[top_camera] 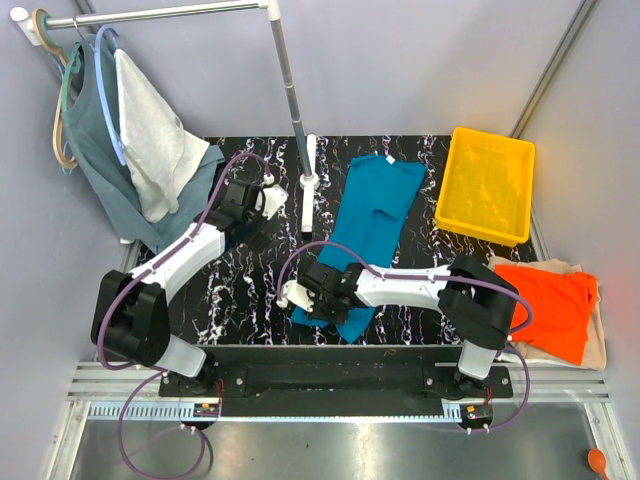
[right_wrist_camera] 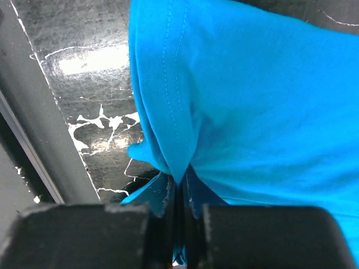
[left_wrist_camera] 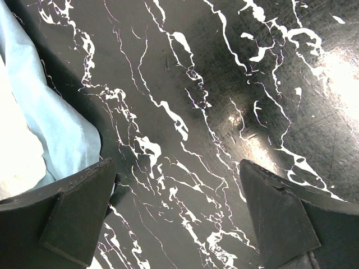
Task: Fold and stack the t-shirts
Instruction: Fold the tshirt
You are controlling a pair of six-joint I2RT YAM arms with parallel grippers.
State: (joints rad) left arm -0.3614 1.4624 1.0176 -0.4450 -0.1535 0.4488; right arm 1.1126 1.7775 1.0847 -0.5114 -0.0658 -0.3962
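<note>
The teal-blue t-shirt (top_camera: 372, 220) lies as a long folded strip down the middle of the black marbled table (top_camera: 240, 290). My right gripper (top_camera: 308, 296) is at its near left corner. In the right wrist view the jaws are closed together on a pinched fold of the teal cloth (right_wrist_camera: 252, 112), gripper (right_wrist_camera: 180, 190). The orange t-shirt (top_camera: 548, 305) rests on the cream one (top_camera: 592, 345) at the right edge. My left gripper (top_camera: 268, 200) hovers at the back left, open, fingers (left_wrist_camera: 78, 216) wide apart over bare tabletop, gripper (left_wrist_camera: 179, 218).
A yellow bin (top_camera: 487, 185) stands at the back right. A clothes rack pole (top_camera: 290, 90) rises from a white foot (top_camera: 309, 185) to the left of the shirt. A grey-green top (top_camera: 100, 150) and white cloth (top_camera: 150, 130) hang at the back left; pale cloth (left_wrist_camera: 50, 129) lies beside my left fingers.
</note>
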